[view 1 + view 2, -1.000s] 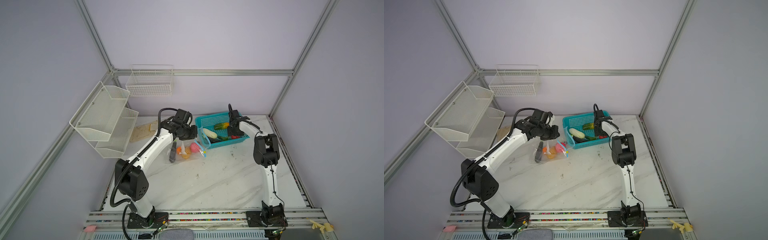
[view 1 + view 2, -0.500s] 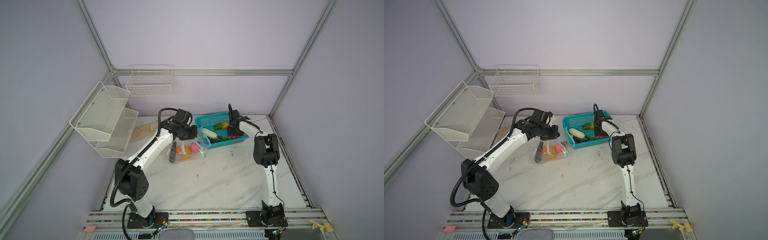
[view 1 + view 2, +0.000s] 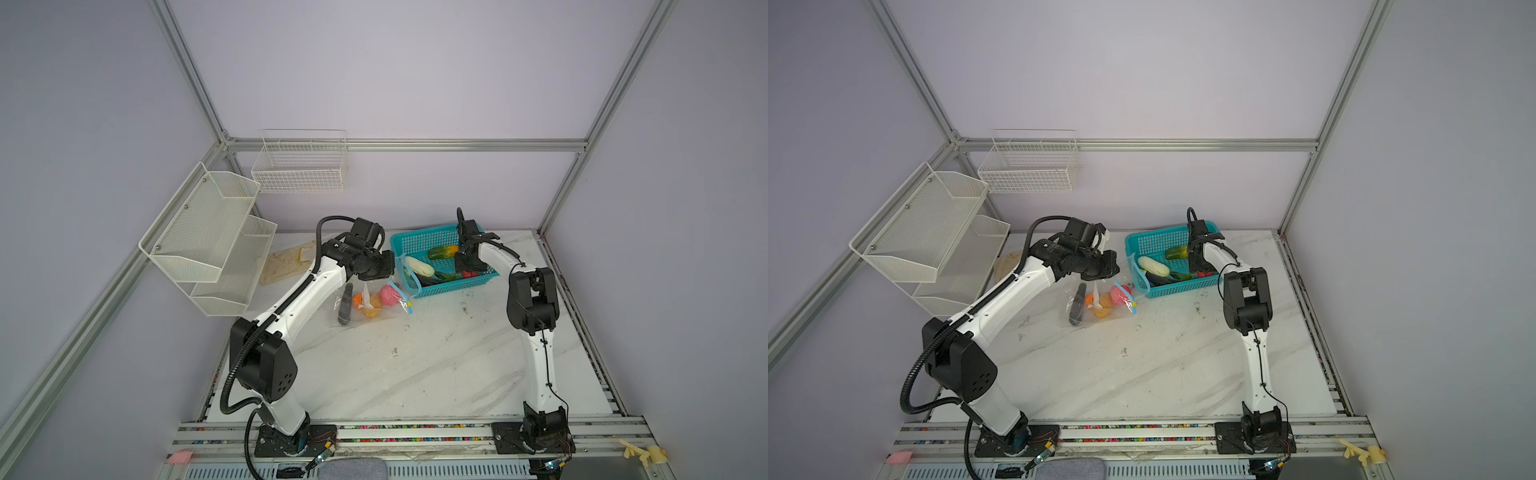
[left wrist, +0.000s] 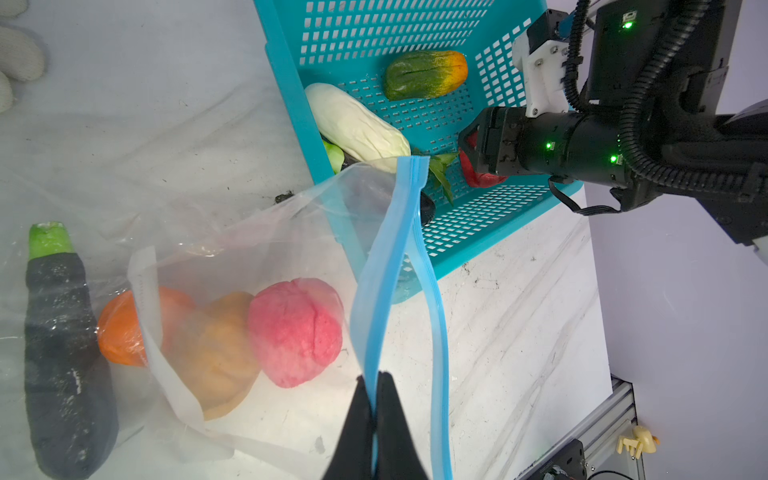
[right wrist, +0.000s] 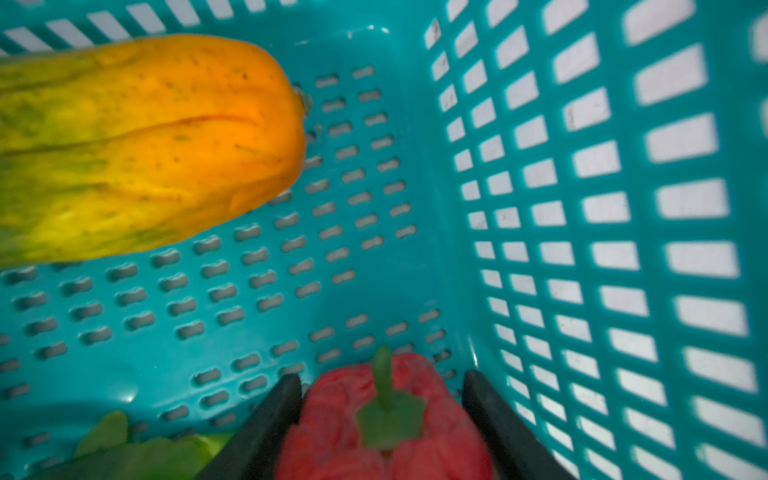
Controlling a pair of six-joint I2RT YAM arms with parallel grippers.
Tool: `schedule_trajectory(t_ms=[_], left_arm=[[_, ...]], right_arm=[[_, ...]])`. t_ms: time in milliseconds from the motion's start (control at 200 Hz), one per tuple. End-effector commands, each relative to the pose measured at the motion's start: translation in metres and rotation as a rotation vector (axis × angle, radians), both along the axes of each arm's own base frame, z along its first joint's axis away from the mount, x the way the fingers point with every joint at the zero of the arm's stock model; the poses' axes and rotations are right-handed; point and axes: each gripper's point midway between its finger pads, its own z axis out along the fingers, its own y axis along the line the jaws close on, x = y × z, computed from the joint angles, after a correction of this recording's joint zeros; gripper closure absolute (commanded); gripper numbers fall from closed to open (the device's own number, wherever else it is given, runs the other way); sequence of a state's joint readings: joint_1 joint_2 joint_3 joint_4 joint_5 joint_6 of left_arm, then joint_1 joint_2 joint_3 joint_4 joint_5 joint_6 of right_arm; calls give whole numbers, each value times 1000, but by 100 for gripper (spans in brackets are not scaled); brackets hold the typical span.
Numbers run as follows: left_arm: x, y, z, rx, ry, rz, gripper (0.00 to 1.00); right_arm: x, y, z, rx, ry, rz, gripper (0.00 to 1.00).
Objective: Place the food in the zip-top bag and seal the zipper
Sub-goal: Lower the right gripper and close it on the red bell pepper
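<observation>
Scuffs and grey veins mark the white marble surface [image 3: 415, 365], boxed in by lilac walls [image 3: 415, 83] and an aluminium frame [image 3: 395, 144], with white mesh shelves [image 3: 208, 232] on the left wall. Your left end effector [image 4: 376, 378] is pinched tight on the zipper [image 4: 390, 249], holding up the mouth of the zip-top bag [image 4: 232, 249]. The bag lies beside the teal basket [image 3: 419, 243] with an eggplant [image 4: 62, 345] and a pink peach [image 4: 295, 332] inside. Your right end effector [image 5: 380, 376] straddles a red pepper [image 5: 332, 415] in the basket; you cannot tell whether it grips.
</observation>
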State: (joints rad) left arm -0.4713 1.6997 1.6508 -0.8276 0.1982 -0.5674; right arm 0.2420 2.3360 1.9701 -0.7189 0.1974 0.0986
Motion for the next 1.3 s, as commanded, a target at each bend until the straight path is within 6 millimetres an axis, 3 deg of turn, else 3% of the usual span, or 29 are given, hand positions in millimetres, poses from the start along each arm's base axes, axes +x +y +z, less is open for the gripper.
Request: schedule_trajectory(t_ms=[0, 1030, 1295], left_arm=[[1, 0, 6, -30, -18, 2, 100], [0, 0, 6, -33, -16, 1, 100], [1, 0, 7, -35, -19, 2, 100]], right_arm=[[0, -1, 20, 3, -25, 0, 37], [0, 6, 57, 61, -79, 12, 37], [-1, 24, 87, 172, -133, 54, 37]])
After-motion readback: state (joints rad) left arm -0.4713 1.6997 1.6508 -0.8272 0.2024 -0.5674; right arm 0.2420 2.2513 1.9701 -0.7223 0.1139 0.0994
